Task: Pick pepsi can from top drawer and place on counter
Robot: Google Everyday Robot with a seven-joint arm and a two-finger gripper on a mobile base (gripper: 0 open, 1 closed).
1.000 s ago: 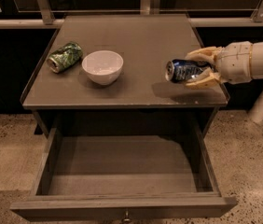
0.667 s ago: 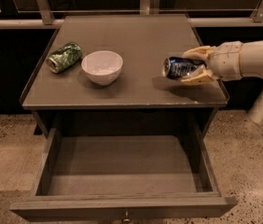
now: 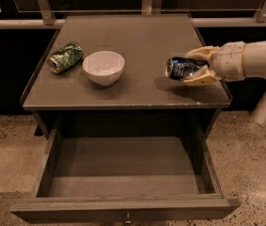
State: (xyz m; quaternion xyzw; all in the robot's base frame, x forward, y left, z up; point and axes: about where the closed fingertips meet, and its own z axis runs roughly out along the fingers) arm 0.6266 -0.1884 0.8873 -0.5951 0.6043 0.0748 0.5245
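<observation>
The pepsi can (image 3: 181, 68) is dark blue with a silver end and lies on its side between my gripper's fingers. My gripper (image 3: 192, 67) reaches in from the right and is opening around the can, just above the right part of the counter (image 3: 142, 41). The can's silver end faces left. The top drawer (image 3: 123, 173) stands pulled out below the counter, with a bare flat bottom and a small metal knob (image 3: 128, 217) on its front.
A white bowl (image 3: 103, 67) stands left of centre on the counter. A green patterned can (image 3: 65, 57) lies on its side at the counter's left edge. A metal rail (image 3: 123, 18) runs behind the counter. Speckled floor surrounds the drawer.
My gripper has moved a little to the left over the counter with the pepsi can in it. The bowl, the green can and the drawer have not moved.
</observation>
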